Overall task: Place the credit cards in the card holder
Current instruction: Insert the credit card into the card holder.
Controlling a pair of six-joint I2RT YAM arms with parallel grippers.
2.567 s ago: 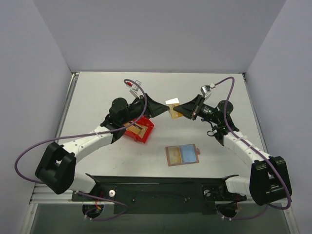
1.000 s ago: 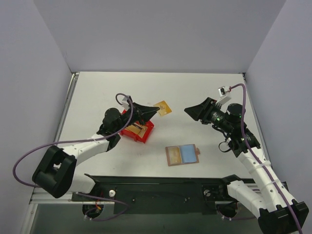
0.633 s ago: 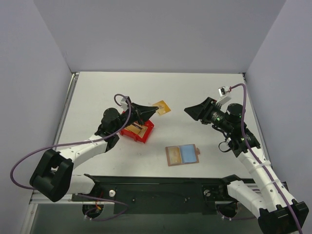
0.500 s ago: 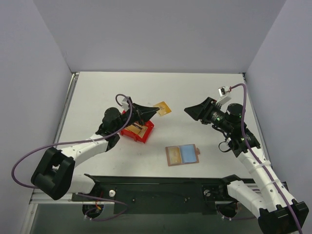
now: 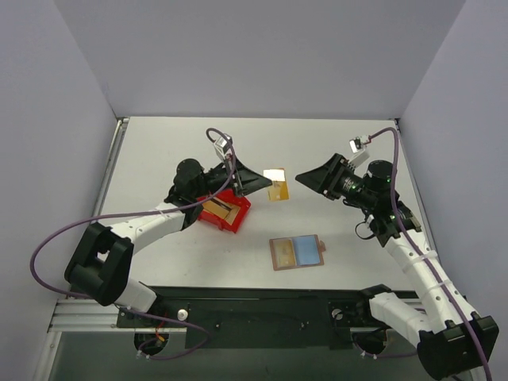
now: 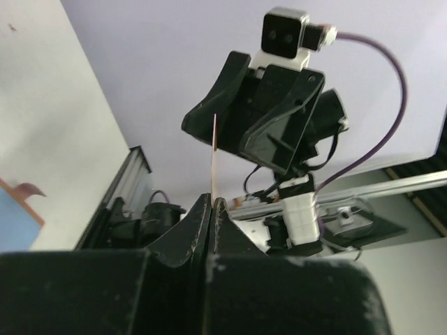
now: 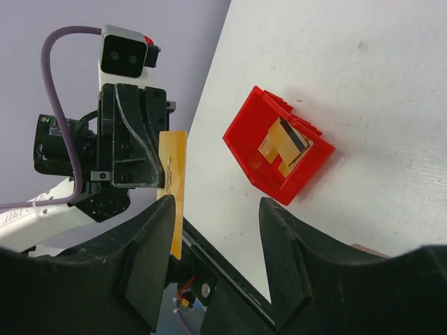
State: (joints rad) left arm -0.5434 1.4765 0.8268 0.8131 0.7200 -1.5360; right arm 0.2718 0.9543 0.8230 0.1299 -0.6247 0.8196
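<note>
My left gripper (image 5: 264,183) is shut on one gold credit card (image 5: 276,184) and holds it up in the air above the table. In the left wrist view that card (image 6: 214,157) shows edge-on, rising from between the closed jaws of the left gripper (image 6: 211,203). The right gripper (image 5: 299,178) stands open, facing the card from the right, a small gap away. In the right wrist view the card (image 7: 172,187) hangs by the left fingertip of the right gripper (image 7: 216,234), not between the jaws. The card holder (image 5: 297,252) lies open on the table, tan and blue sides up.
A red plastic bin (image 5: 225,209) sits under the left arm, and in the right wrist view the bin (image 7: 260,167) holds more gold cards (image 7: 283,145). Grey walls close in the table at the back and sides. The black base rail (image 5: 262,305) runs along the near edge.
The left gripper has swung right and turned with the card, bringing it closer to the right gripper. The right gripper has edged slightly left, its jaws still open the same width.
</note>
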